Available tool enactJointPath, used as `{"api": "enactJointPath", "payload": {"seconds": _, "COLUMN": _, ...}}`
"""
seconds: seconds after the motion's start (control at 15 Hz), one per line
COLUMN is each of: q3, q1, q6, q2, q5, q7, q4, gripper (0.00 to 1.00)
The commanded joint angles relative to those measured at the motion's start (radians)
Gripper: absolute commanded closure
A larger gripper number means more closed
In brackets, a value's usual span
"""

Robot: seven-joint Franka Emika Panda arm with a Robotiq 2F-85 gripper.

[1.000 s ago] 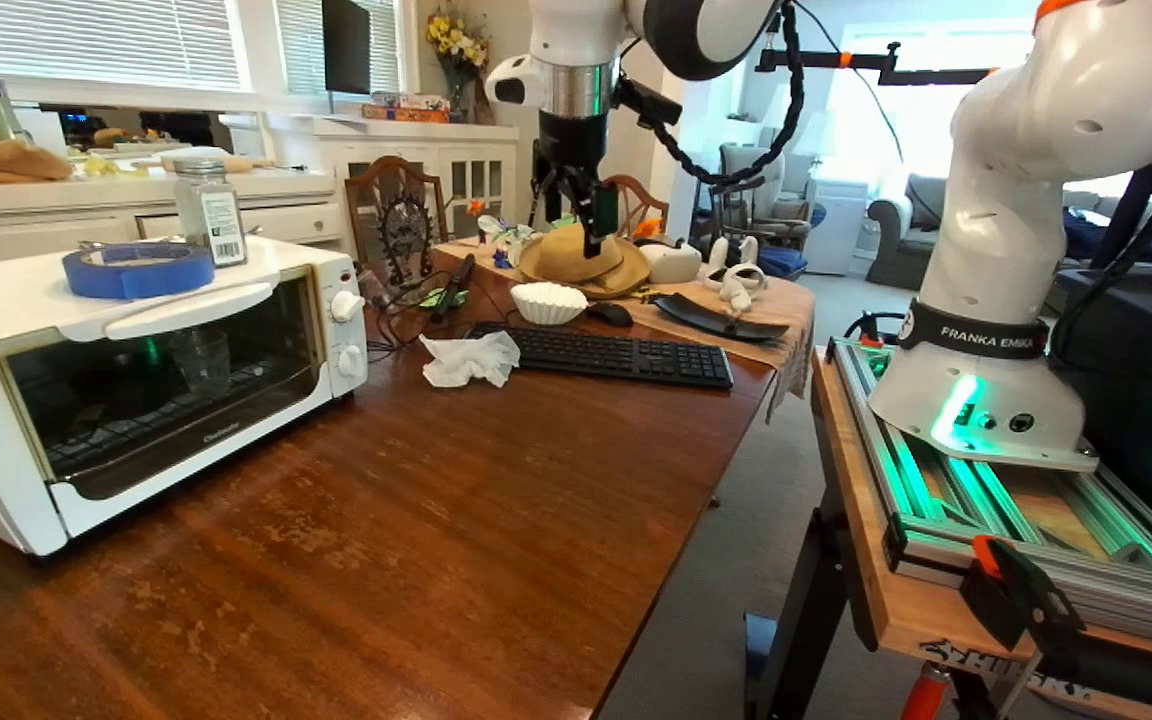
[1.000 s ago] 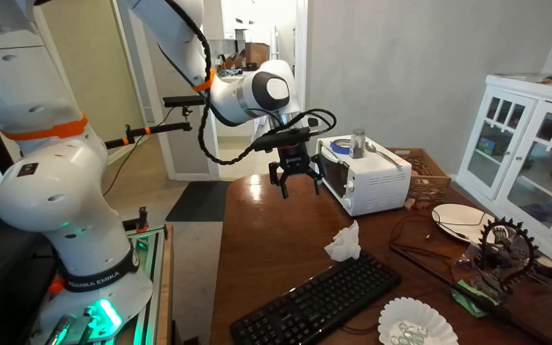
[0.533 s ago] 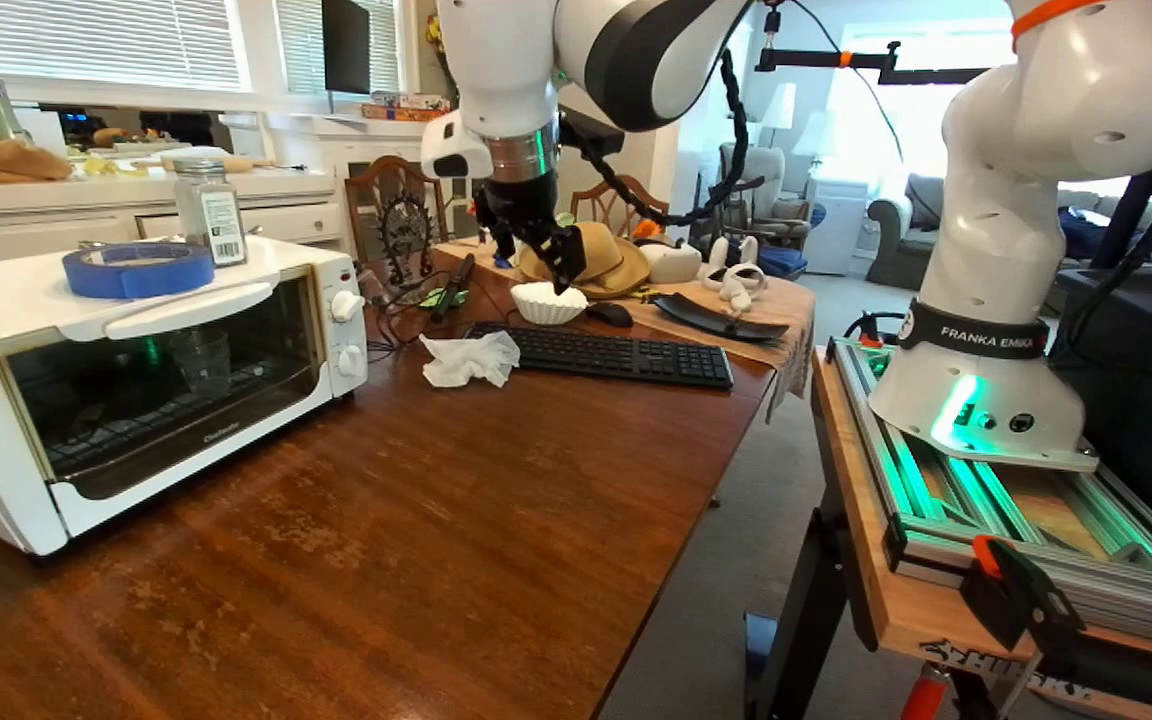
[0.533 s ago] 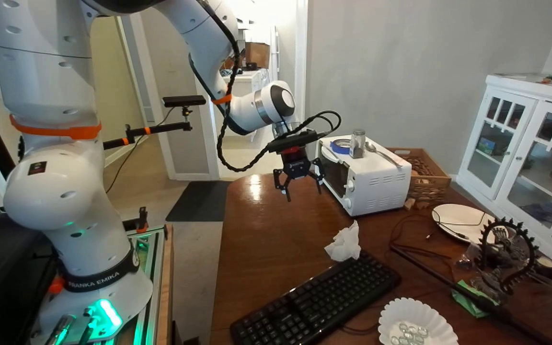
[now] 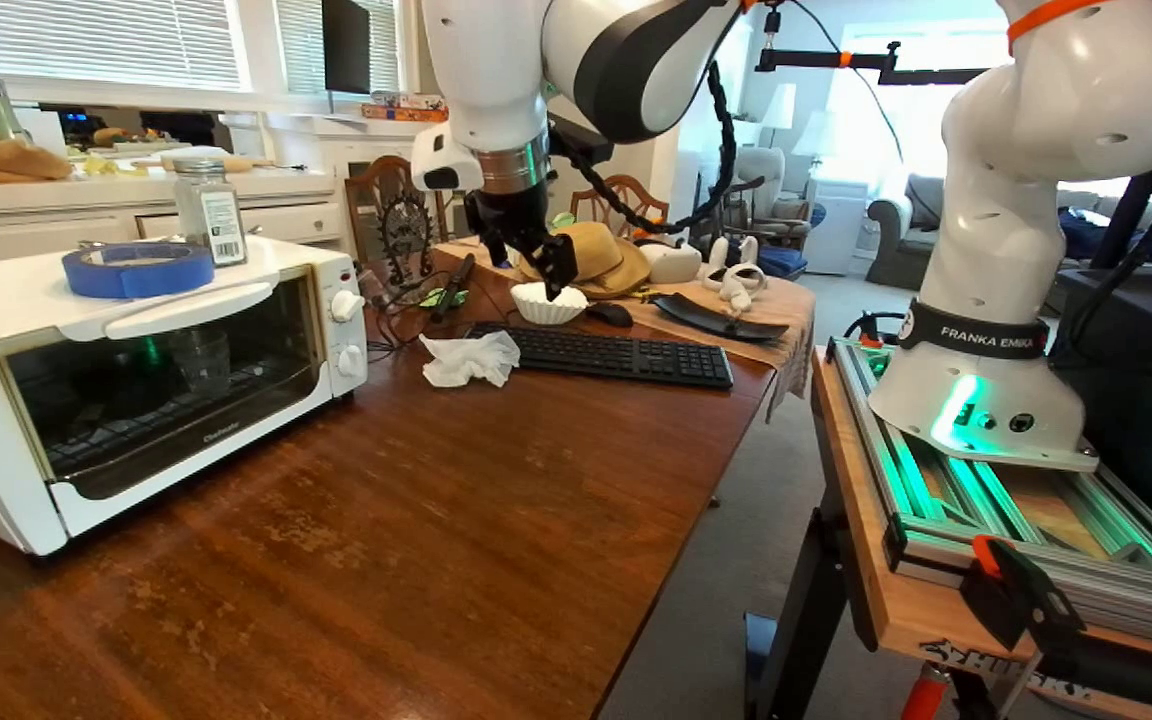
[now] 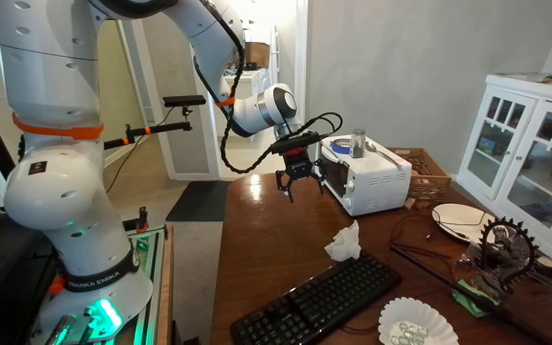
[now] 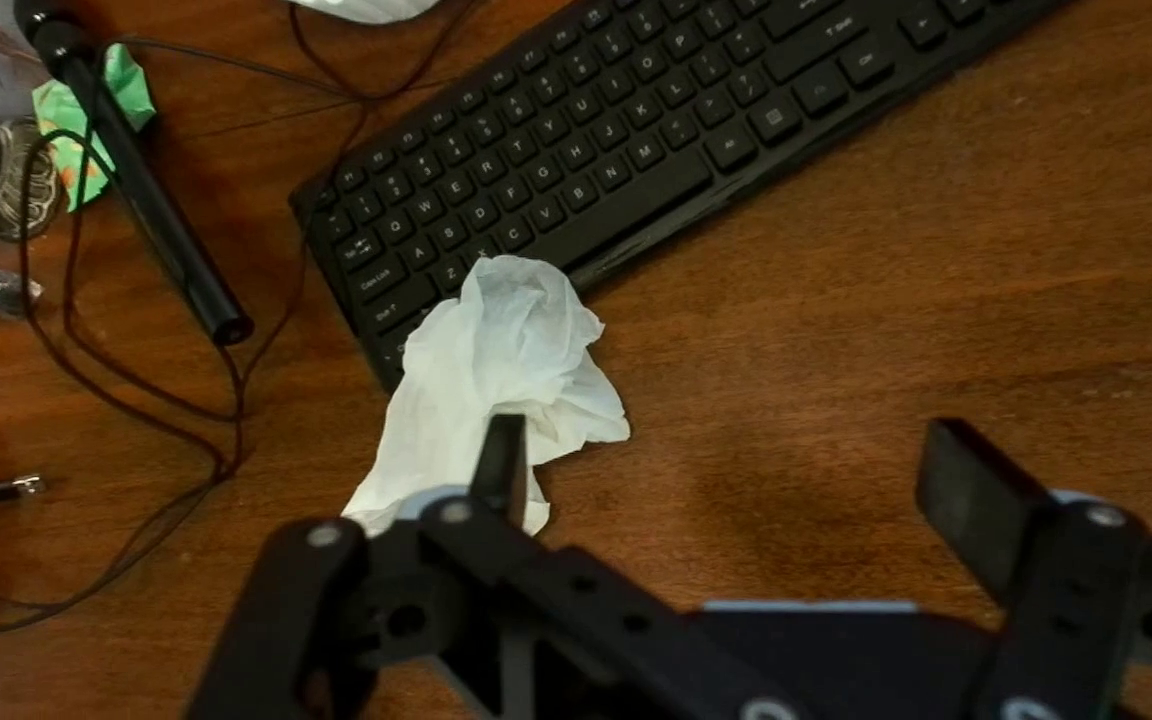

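Note:
My gripper (image 7: 726, 422) is open and holds nothing. It hovers above the brown wooden table, and it also shows in both exterior views (image 6: 306, 195) (image 5: 558, 288). The nearest thing is a crumpled white tissue (image 7: 526, 350). In the wrist view the left fingertip overlaps the tissue, but the gripper appears to be above it, not touching. The tissue rests against the corner of a black keyboard (image 7: 576, 170), as both exterior views show for the tissue (image 6: 344, 243) (image 5: 471, 358) and the keyboard (image 6: 319, 302). The gripper hides part of the tissue's lower edge in the wrist view.
A white toaster oven (image 6: 381, 182) stands on the table, with blue tape (image 5: 139, 271), a glass jar (image 5: 211, 215) and a spoon (image 6: 382, 154) on top. A white fluted bowl (image 6: 393, 314) holds glass beads. Cables, a black rod (image 7: 151, 200) and a plate (image 6: 458, 215) lie nearby.
The arm has reached out and lowered; my gripper has come down toward the table and tilted slightly, with most motion in the first half second. It stays open. The objects have not moved.

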Motion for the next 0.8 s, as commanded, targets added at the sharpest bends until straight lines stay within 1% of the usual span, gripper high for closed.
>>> {"api": "enactJointPath", "payload": {"seconds": 0.0, "q3": -0.012, "q1": 0.036, "q6": 0.080, "q2": 0.011, "q5": -0.142, "q7": 0.216, "q4": -0.075, "gripper": 0.00}}
{"api": "enactJointPath", "payload": {"seconds": 0.13, "q3": -0.012, "q1": 0.066, "q6": 0.046, "q2": 0.012, "q5": -0.262, "q7": 0.369, "q4": -0.095, "gripper": 0.00}}
{"api": "enactJointPath", "payload": {"seconds": 0.2, "q3": -0.008, "q1": 0.085, "q6": -0.004, "q2": 0.013, "q5": -0.315, "q7": 0.446, "q4": -0.097, "gripper": 0.00}}
{"api": "enactJointPath", "payload": {"seconds": 0.4, "q3": 0.009, "q1": 0.125, "q6": -0.080, "q2": 0.060, "q5": -0.445, "q7": 0.656, "q4": -0.105, "gripper": 0.00}}
{"api": "enactJointPath", "payload": {"seconds": 0.53, "q3": 0.021, "q1": 0.140, "q6": -0.138, "q2": 0.097, "q5": -0.489, "q7": 0.682, "q4": -0.082, "gripper": 0.00}}
{"api": "enactJointPath", "payload": {"seconds": 0.6, "q3": 0.024, "q1": 0.139, "q6": -0.142, "q2": 0.116, "q5": -0.504, "q7": 0.667, "q4": -0.065, "gripper": 0.00}}
{"api": "enactJointPath", "payload": {"seconds": 0.73, "q3": 0.028, "q1": 0.124, "q6": -0.101, "q2": 0.141, "q5": -0.529, "q7": 0.641, "q4": -0.040, "gripper": 0.00}}
